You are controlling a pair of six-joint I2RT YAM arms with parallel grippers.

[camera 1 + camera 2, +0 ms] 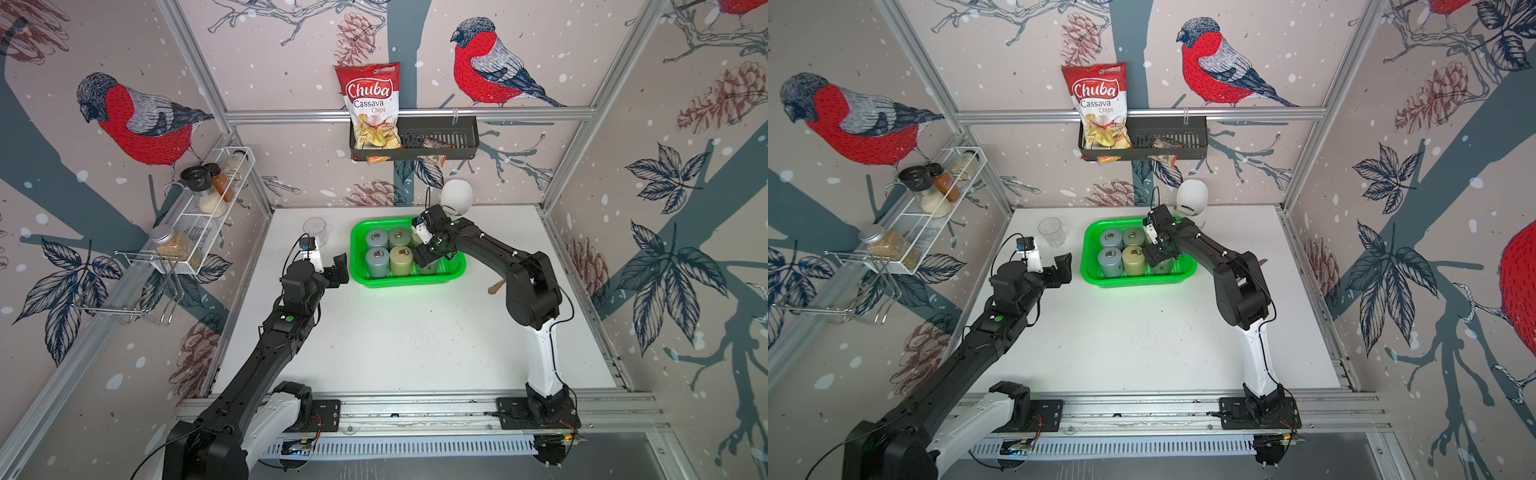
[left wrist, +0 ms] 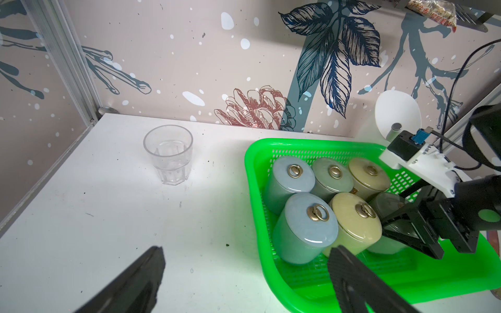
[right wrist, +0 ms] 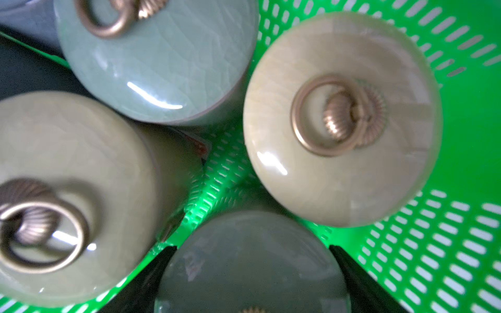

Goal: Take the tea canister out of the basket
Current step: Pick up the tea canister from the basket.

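Note:
The bright green basket point(image 1: 407, 284) point(image 1: 1138, 284) sits at the back middle of the table and holds several lidded tea canisters with brass ring knobs. My right gripper point(image 1: 430, 259) point(image 3: 252, 260) reaches down into its near right corner. Its black fingers point(image 3: 162, 263) press both sides of a grey-green tea canister point(image 3: 249, 271) point(image 2: 387, 203), so it is shut on it. The canister's base stays inside the basket point(image 3: 461, 135). My left gripper point(image 1: 337, 271) point(image 2: 249, 279) hovers open just outside the basket's left wall point(image 2: 252, 189), holding nothing.
A clear glass point(image 1: 314, 230) point(image 2: 168, 154) stands left of the basket. A white egg-shaped object point(image 1: 456, 198) sits behind it. A wooden-handled item point(image 1: 496, 286) lies at the right. A black wall rack point(image 1: 440, 137) holds a chips bag, and a white wire rack point(image 1: 208, 216) holds jars.

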